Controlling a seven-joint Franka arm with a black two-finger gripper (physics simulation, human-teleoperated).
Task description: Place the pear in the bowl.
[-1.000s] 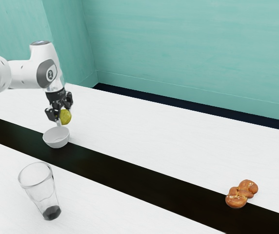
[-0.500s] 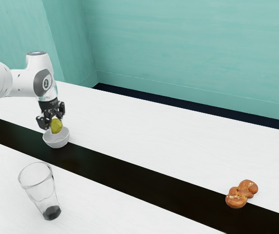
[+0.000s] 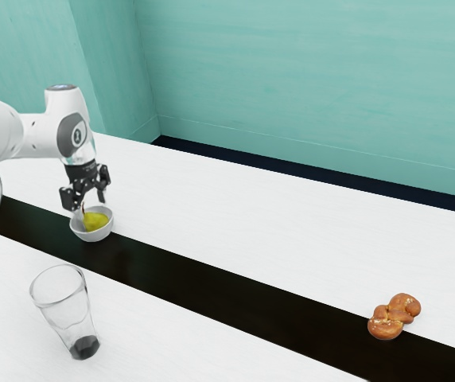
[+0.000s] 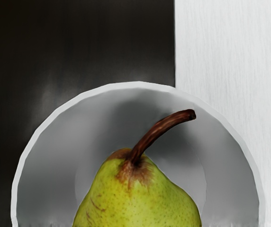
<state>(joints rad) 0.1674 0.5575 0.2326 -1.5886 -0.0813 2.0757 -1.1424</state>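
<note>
Black hand (image 3: 90, 204), mine: fingers apart, nothing gripped. Pear (image 3: 95, 221) directly below, inside the bowl (image 3: 91, 236); stem (image 4: 161, 130) angled up toward the exterior view's left, fat end toward its right. Placement looks done. Next, I'd say: straight up, since sideways drift could snag stem or rim. Farther out on the counter (image 3: 251, 207): glass (image 3: 67, 314), then, well apart, twisted pastry (image 3: 394, 317).

Blue-green walls (image 3: 307, 79) fill the top of the frame and meet in a corner at the upper left. A dark strip (image 3: 307, 173) runs below them. The big white table (image 3: 291, 231) has a wide black stripe (image 3: 211, 287) slanting to the lower right.
</note>
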